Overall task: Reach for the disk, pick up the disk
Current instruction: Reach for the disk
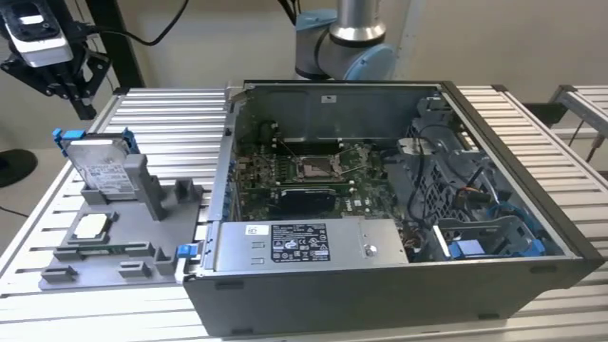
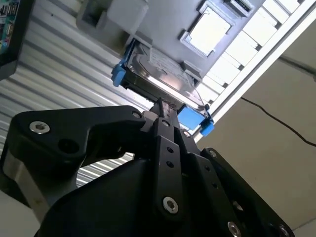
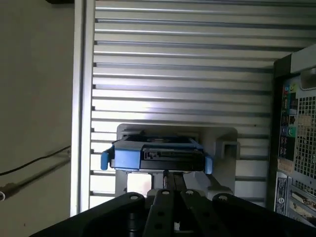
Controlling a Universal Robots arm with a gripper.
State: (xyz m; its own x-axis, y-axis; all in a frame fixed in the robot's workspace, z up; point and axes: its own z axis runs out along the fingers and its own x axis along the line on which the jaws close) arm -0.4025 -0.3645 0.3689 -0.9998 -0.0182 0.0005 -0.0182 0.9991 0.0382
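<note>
Exterior view, starting at its left: my one black two-fingered gripper (image 1: 80, 105) hangs over the far corner of the ribbed aluminium table (image 1: 161, 114), carrying nothing. Its two fingers look pressed together. Both wrist views agree, with the gripper (image 2: 160, 104) (image 3: 166, 174) narrowing to one point and no gap that I can make out.

Just beneath it stands the one flat silver-grey metal hard disk (image 1: 99, 167), with a white label and a blue plastic carrier frame. It sits on edge, slightly tilted, slotted into the one grey plastic fixture block (image 1: 152, 206). I count two blue frame tabs sticking out at the disk's upper corners. The gripper is near the disk's upper edge but apart from it. In the second wrist view the clenched tips line up with about the middle of the disk (image 2: 163, 79). In the first wrist view the disk (image 3: 158, 154) lies edge-on just beyond them.

On the fixture's flat nearer part lies one small square silver chip (image 1: 92, 226).

Toward the exterior view's right sits one open dark grey metal computer case (image 1: 380, 306), its inside exposed. In it I count one green motherboard (image 1: 314, 171) and one long grey labelled power-supply box (image 1: 304, 246) along the near wall. One blue plastic carrier (image 1: 470, 249) sits in the bay at the exterior view's right. Behind the case rises the one grey and light-blue arm column (image 1: 347, 43).
</note>
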